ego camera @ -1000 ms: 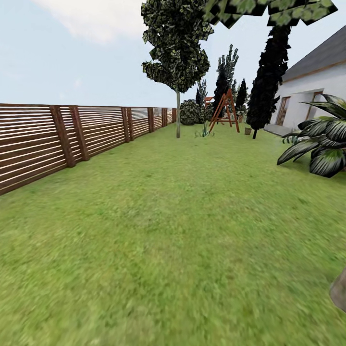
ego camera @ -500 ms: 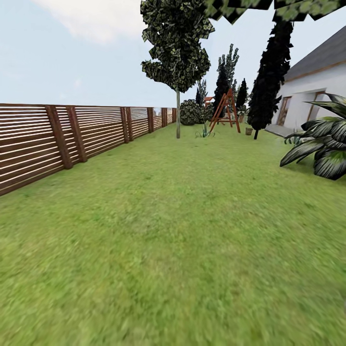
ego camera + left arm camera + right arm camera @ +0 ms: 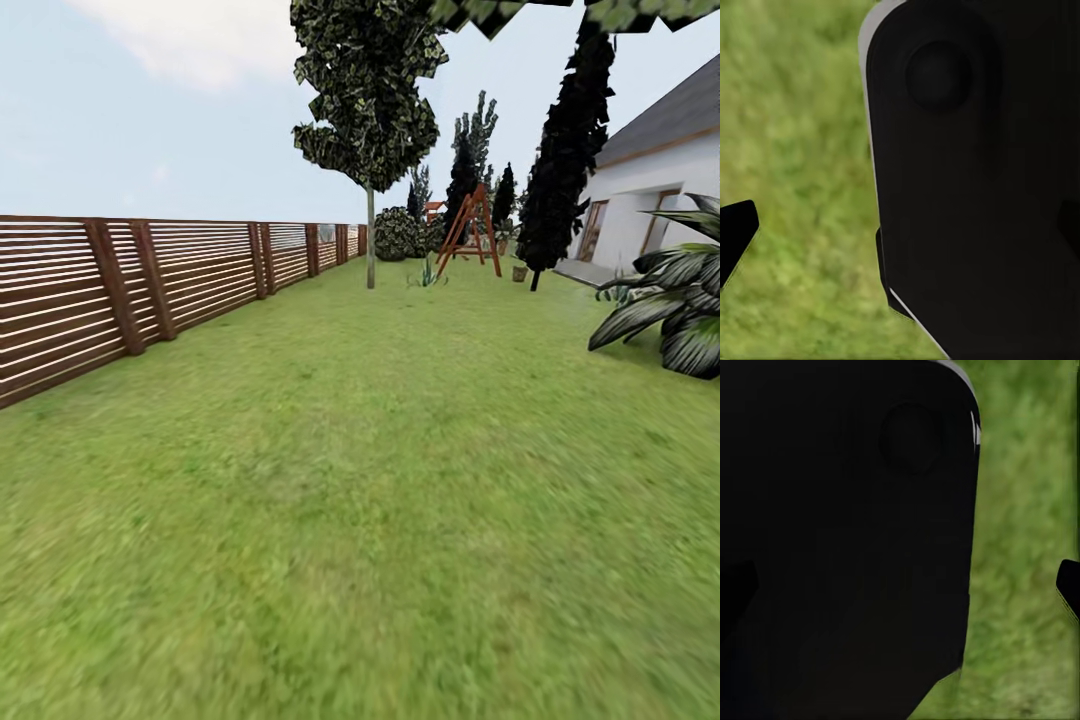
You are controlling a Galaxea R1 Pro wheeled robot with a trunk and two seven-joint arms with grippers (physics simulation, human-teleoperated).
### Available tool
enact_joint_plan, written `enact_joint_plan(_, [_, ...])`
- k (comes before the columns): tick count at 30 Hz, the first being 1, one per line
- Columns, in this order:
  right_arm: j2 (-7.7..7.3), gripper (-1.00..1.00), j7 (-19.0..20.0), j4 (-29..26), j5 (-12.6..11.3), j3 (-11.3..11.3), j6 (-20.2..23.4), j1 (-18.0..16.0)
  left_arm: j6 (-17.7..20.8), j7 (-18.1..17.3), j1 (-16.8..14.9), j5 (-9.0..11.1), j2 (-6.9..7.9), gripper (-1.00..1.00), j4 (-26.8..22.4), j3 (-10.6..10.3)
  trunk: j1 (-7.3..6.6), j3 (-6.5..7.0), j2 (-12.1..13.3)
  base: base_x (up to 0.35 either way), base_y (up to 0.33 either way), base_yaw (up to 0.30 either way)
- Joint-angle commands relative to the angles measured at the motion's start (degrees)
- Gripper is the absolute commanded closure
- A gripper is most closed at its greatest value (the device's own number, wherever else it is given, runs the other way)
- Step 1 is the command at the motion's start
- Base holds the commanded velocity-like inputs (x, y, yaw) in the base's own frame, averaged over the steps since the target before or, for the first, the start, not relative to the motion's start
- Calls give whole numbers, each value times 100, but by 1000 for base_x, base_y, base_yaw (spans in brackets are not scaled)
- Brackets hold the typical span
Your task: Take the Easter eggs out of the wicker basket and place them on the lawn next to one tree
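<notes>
Across the head view: wide lawn (image 3: 380, 480), mottled green, running from the near edge to the far end of the garden. Brown slatted fence (image 3: 150, 285) along the left side, receding toward the back. Thin-trunked tree (image 3: 369, 110) with a dark leafy crown standing mid-distance near the fence line. Narrow black cypress-like tree (image 3: 565, 150) further right, an orange-brown wooden frame (image 3: 470, 230) between the two at the far end (swing or ladder, cannot tell). White house wall with grey roof (image 3: 660, 170) at the right edge; broad-leaved dark plant (image 3: 670, 310) in front of it. Leafy fringe of another crown (image 3: 560, 12) hanging along the top edge.

No eggs or basket among what is visible; of the task's things, only grass and trees to note.

Left wrist view: large black robot body (image 3: 975, 180) close to the lens, one dark fingertip (image 3: 735, 236) of the left gripper at the edge over blurred grass (image 3: 802, 150). Gap between the fingers not readable, so cannot tell whether apart or together.

Right wrist view: same arrangement, black body (image 3: 840, 540) covering most of the frame, a dark fingertip (image 3: 1069, 585) of the right gripper at the edge over grass (image 3: 1027, 510). State likewise cannot be told.
</notes>
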Motion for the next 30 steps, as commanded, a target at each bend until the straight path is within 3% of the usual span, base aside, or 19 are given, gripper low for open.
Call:
enact_joint_plan(1, [0, -100, -5, -7, 4, -5, -16, 1, -21, 7, -3, -7, 2, -100, 6, -34, 3, -5, -2, 332, 0, -68])
enact_joint_plan(17, [-1, -100, -5, -3, 2, -8, -16, 1, -21, 7, -2, -7, 3, -100, 4, -34, 3, -5, -2, 332, 0, -101])
enact_joint_plan(30, [0, -100, -3, -11, 2, -12, -15, 1, -21, 7, -1, -9, 3, -100, 4, -36, 3, -5, -2, 332, 0, -228])
